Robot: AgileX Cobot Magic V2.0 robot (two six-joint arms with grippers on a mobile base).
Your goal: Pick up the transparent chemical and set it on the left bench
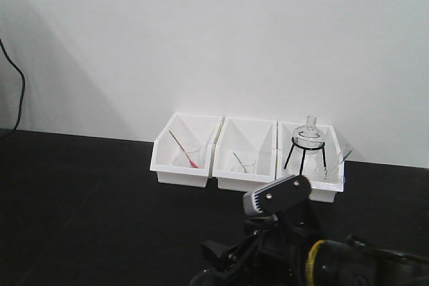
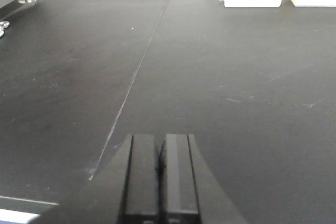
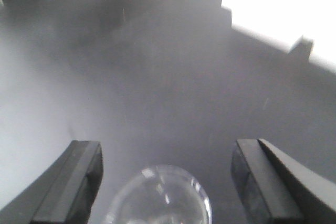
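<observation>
The left bench (image 1: 80, 192) is a matte black worktop against a white wall, carrying three white bins. A slim translucent whitish stick, which looks like the transparent chemical (image 1: 344, 155), leans in a small beaker in the right bin (image 1: 335, 189). My right gripper (image 3: 165, 150) hangs open over the black top. A clear round glassy rim (image 3: 157, 195) sits low between its fingers (image 3: 79, 177), touching neither; I cannot tell what it belongs to. My left gripper (image 2: 160, 140) is shut with nothing in it, low over bare black worktop.
The left bin (image 1: 181, 159) holds a red-tipped stick (image 1: 182, 149) in a beaker. A small beaker (image 1: 247, 163) stands in the middle bin. A black tripod with a glass flask (image 1: 308, 140) stands in the right bin. My right arm (image 1: 281, 195) fills the lower front view.
</observation>
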